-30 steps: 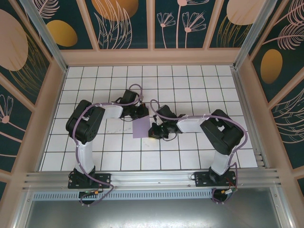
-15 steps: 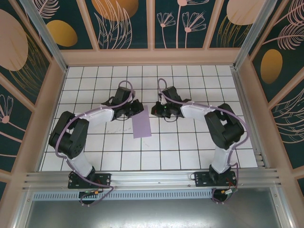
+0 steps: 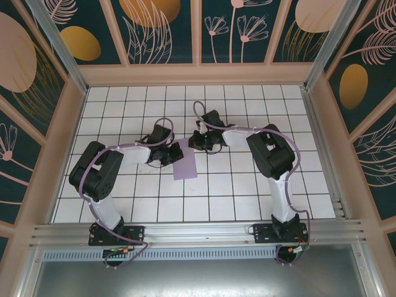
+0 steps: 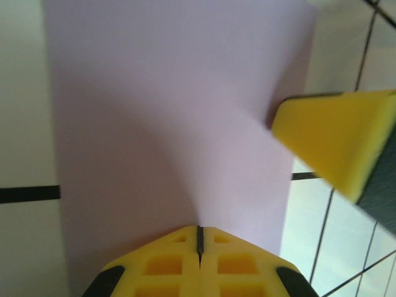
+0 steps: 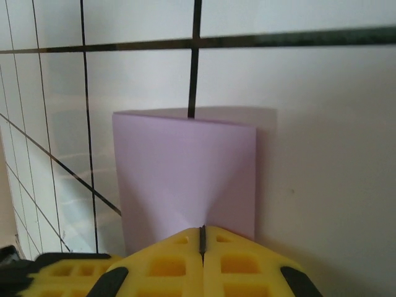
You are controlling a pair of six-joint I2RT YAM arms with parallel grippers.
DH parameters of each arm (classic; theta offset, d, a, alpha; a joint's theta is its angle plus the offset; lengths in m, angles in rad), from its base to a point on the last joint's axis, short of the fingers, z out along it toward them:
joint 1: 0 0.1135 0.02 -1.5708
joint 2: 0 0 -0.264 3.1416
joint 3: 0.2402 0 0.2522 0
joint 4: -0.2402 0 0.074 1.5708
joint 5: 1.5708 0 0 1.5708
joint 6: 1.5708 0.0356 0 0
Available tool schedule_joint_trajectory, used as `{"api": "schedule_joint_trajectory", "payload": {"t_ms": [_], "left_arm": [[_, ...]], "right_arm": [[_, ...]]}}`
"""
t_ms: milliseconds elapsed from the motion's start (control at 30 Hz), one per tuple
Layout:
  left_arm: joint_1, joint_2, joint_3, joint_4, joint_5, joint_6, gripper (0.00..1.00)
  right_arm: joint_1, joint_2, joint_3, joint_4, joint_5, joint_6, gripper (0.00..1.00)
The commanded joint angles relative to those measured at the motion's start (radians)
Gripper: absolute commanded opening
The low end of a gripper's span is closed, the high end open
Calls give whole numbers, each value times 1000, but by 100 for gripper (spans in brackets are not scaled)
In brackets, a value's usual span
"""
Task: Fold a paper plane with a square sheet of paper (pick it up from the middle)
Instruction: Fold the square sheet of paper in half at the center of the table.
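The square sheet of paper (image 3: 185, 167) lies flat on the tiled floor as a narrow lilac rectangle; no paper plane shape is in view. My left gripper (image 3: 179, 152) sits at the paper's far left corner, shut, its yellow tips (image 4: 199, 230) down on the lilac surface (image 4: 167, 111). My right gripper (image 3: 192, 143) is at the far right corner, also shut, with its tips (image 5: 202, 230) at the paper's far edge. A right finger (image 4: 334, 136) shows beside the paper in the left wrist view. Whether either pinches the paper I cannot tell.
White tiled floor (image 3: 247, 185) with black grid lines surrounds the paper. Wooden walls (image 3: 198, 74) with patterned panels enclose it on three sides. A metal rail (image 3: 198, 232) runs along the near edge by the arm bases.
The right gripper has moved in on the paper's far end from its position half a second ago. The paper has stayed where it was.
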Motion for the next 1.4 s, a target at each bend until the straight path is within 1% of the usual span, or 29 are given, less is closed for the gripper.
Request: {"api": "schedule_joint_trajectory", "payload": {"t_ms": [0,233,467,600,733,900,1033,1100,1133,1233,1367], "left_arm": [[5,17,-20,-47,-23,3,0],[5,20,-52,-79,-48,18,0],[5,8,-47,-79,-43,39,0],[4,4,-22,-84,-39,60,0],[5,-28,3,-81,-34,60,0],[7,-112,10,-99,-76,24,18],[9,-163,-26,-114,-108,-5,31],[12,-187,-50,-118,-122,-23,35],[14,-199,-65,-121,-129,-35,39],[15,-233,-101,-123,-142,-62,51],[15,-260,-123,-151,-138,-80,63]], "right_arm": [[5,31,46,-27,34,-26,0],[-27,66,72,-29,112,4,0],[-51,76,138,-71,195,20,0],[-52,53,154,-73,198,14,0],[-48,-1,110,-21,139,-2,0],[2,-40,67,-17,104,-29,0],[31,-41,39,-16,99,-21,0],[38,-35,28,-10,95,-13,0],[40,-30,27,-10,96,-8,0],[42,-14,28,-21,109,5,0],[35,-2,33,-68,169,20,0]]}}
